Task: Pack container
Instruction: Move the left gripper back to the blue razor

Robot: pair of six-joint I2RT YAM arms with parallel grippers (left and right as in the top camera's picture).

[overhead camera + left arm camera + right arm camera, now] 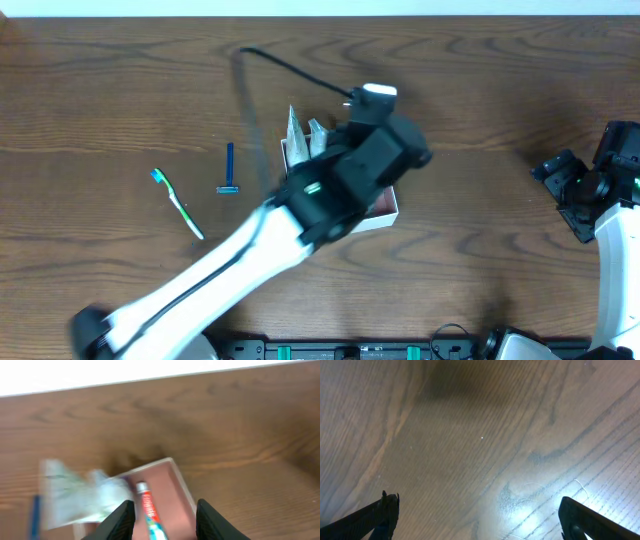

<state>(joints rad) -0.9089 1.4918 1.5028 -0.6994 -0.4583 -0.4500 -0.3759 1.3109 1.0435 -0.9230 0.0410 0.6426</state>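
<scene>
Container sits right under left gripper, jaws spread, nothing held; toothpaste tube lies inside, below fingertips. Thin cardboard, guessing light, flimsy, slides if nudged, so pinch one wall gently or brace it. Right gripper wide, empty, container well away from it.

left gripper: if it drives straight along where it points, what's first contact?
Probably the toothpaste tube lying in the container, just off-centre between the open left gripper fingers; depth is unclear.
</scene>
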